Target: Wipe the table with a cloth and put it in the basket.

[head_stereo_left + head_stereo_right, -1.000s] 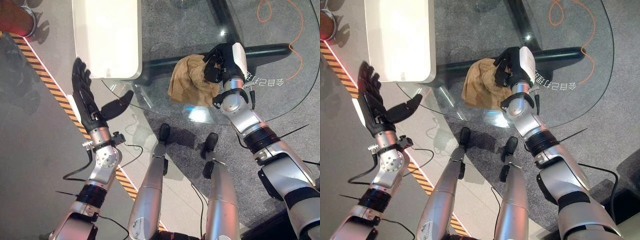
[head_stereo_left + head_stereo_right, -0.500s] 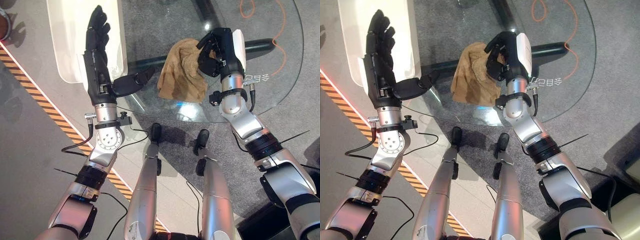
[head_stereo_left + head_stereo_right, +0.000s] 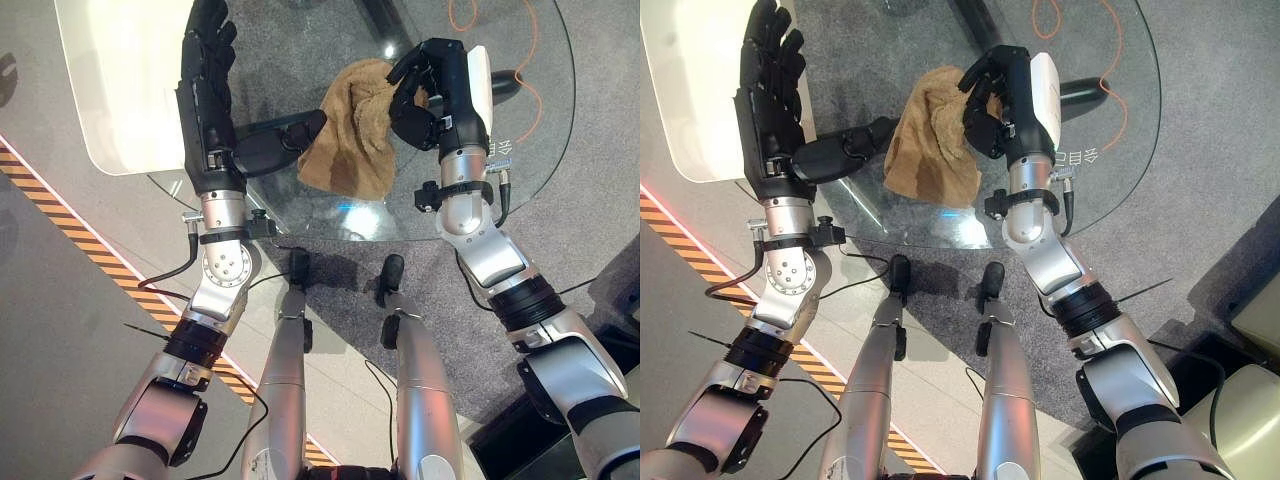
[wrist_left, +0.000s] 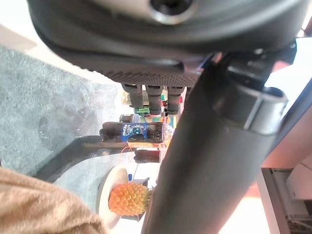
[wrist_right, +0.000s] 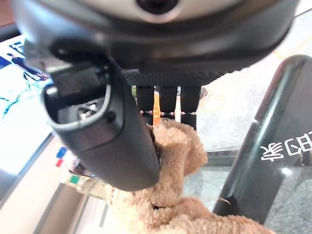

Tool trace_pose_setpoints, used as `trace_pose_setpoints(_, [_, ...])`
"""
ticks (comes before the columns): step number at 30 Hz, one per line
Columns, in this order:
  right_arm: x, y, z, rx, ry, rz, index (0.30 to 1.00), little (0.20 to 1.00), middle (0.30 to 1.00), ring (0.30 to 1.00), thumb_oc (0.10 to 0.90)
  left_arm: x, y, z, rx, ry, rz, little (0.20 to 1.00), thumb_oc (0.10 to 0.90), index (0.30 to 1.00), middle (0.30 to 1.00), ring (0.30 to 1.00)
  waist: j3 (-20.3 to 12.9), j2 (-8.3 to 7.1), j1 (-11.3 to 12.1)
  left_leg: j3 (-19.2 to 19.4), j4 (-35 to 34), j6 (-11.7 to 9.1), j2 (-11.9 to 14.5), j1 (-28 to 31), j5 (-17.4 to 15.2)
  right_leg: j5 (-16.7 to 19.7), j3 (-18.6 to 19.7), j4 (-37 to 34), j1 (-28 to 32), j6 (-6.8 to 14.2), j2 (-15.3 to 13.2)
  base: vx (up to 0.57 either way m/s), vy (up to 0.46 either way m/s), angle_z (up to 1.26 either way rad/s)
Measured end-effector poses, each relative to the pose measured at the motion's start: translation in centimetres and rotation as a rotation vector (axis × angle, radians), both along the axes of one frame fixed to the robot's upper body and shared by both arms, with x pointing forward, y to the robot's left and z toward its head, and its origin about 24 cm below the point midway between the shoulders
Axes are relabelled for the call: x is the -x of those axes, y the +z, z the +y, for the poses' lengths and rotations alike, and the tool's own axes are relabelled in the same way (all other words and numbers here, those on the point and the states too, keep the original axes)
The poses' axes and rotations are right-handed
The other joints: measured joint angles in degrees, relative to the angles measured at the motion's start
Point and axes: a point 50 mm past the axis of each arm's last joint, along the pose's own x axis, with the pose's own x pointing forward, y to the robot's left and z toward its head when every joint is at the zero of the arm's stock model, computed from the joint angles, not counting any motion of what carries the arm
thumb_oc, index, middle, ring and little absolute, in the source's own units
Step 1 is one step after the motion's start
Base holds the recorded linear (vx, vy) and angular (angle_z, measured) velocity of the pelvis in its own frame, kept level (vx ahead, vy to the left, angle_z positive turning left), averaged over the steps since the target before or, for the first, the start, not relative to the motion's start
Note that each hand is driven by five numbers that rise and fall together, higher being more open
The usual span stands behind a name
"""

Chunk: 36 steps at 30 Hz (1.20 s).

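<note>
Cloth, tan and nubbly, hangs bunched over the round glass table, right hand curled into its edge; left hand flat, fingers straight, thumb beside it.

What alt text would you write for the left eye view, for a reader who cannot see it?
The robot's right hand grips a crumpled tan cloth above a round glass table. Its left hand is held open beside the cloth, fingers straight and thumb pointing toward it. A white basket stands at the left.
</note>
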Motion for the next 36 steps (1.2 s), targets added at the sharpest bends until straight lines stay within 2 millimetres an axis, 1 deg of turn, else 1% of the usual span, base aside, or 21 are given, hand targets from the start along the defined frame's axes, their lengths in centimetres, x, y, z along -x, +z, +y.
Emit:
trace_pose_setpoints(4, [0.3,0.2,0.4,-0.008,0.023,-0.021,0.300,0.200,0.300,0.300,0.100,-0.1,-0.1,-0.1,0.030,-0.025,0.010,0.900,0.800,0.900,0.900,0.900,0.0,-0.01,-0.4,0.2,0.0,0.1,0.0,0.0,-0.1,0.0,0.1,0.0,0.0,0.0,0.0,0.00,0.000,0.00])
trace_pose_setpoints(9, [0.5,0.4,0.5,0.010,0.014,-0.044,0.300,0.200,0.300,0.300,0.100,-0.2,-0.2,-0.4,0.064,-0.058,0.020,0.900,0.800,0.900,0.900,0.900,0.0,-0.01,-0.8,0.4,0.0,0.1,0.0,0.1,-0.1,0.0,0.3,0.0,0.0,0.0,0.0,0.00,0.000,0.00])
trace_pose_setpoints(12, [0.9,0.8,0.6,0.000,0.030,-0.067,0.300,0.200,0.300,0.300,0.100,-0.2,-0.3,-0.6,0.078,-0.072,0.026,0.900,0.800,0.900,0.900,0.900,0.0,-0.01,-0.9,0.6,0.1,0.2,0.0,0.1,-0.1,0.1,0.6,0.0,-0.1,0.1,0.0,0.00,0.000,-0.01])
trace_pose_setpoints(15, [1.3,1.3,0.7,-0.006,0.040,-0.090,0.300,0.200,0.300,0.300,0.100,-0.3,-0.3,-0.7,0.073,-0.104,0.031,0.900,0.800,0.900,0.900,0.900,0.0,-0.02,-0.9,0.9,0.1,0.2,0.0,0.3,-0.1,0.1,0.9,0.0,-0.1,0.2,0.0,0.01,-0.001,-0.02])
trace_pose_setpoints(26, [1.6,1.9,0.5,0.003,0.029,-0.134,0.300,0.200,0.300,0.300,0.100,-0.5,-0.5,-0.8,0.047,-0.116,0.062,0.900,0.800,0.900,0.900,0.900,0.0,-0.03,-0.9,1.1,0.1,0.3,0.0,0.4,-0.2,0.2,1.2,0.0,0.0,0.3,0.1,0.00,0.000,0.00])
trace_pose_setpoints(33, [2.6,3.1,0.7,-0.013,0.063,-0.201,0.300,0.200,0.300,0.300,0.100,-0.5,-0.6,-0.8,0.042,-0.118,0.070,0.900,0.800,0.900,0.900,0.900,0.0,-0.06,-0.9,1.2,0.4,0.3,0.0,0.6,-0.2,0.3,1.2,0.0,0.2,0.3,0.1,0.00,0.000,0.00])
trace_pose_setpoints(36, [2.8,3.4,0.7,-0.016,0.074,-0.219,0.300,0.200,0.300,0.300,0.100,-0.8,-1.0,-0.8,0.028,-0.136,0.088,0.900,0.800,0.900,0.900,0.900,0.0,-0.10,-1.0,1.2,1.0,0.6,0.0,0.8,-0.4,0.4,1.3,0.0,0.6,0.3,0.1,0.00,0.000,0.00])
